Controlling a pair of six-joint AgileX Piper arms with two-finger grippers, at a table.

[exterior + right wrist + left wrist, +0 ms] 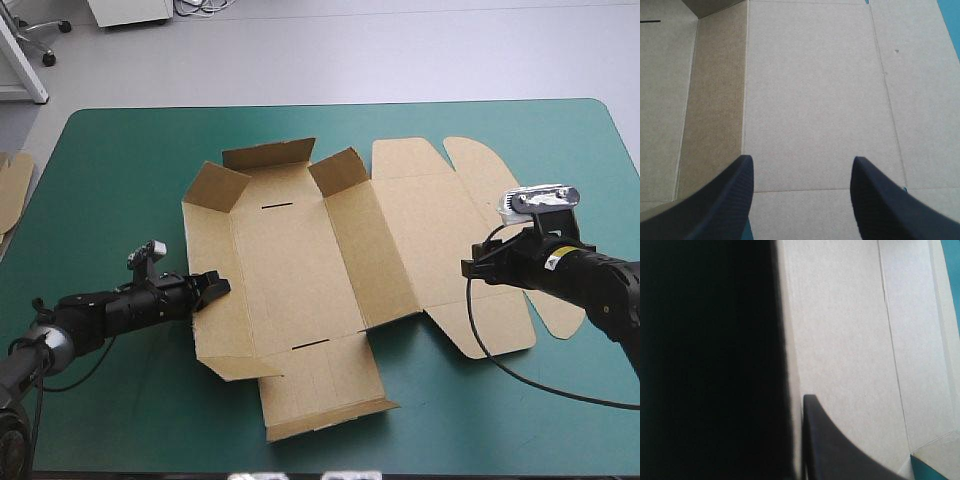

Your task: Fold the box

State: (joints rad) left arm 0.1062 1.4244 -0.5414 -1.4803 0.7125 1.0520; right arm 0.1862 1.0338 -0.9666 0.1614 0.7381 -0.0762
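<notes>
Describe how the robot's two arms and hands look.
Both arms are black and jointed: the left arm and the right arm, which carries a small yellow label near the wrist. The left hand and right hand each end in two broad black fingers, curved like fins.

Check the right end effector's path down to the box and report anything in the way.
Nothing visible is in the way. The right end effector hangs open over a flat panel of the box, and only bare brown board shows between and ahead of its fingers.
</notes>
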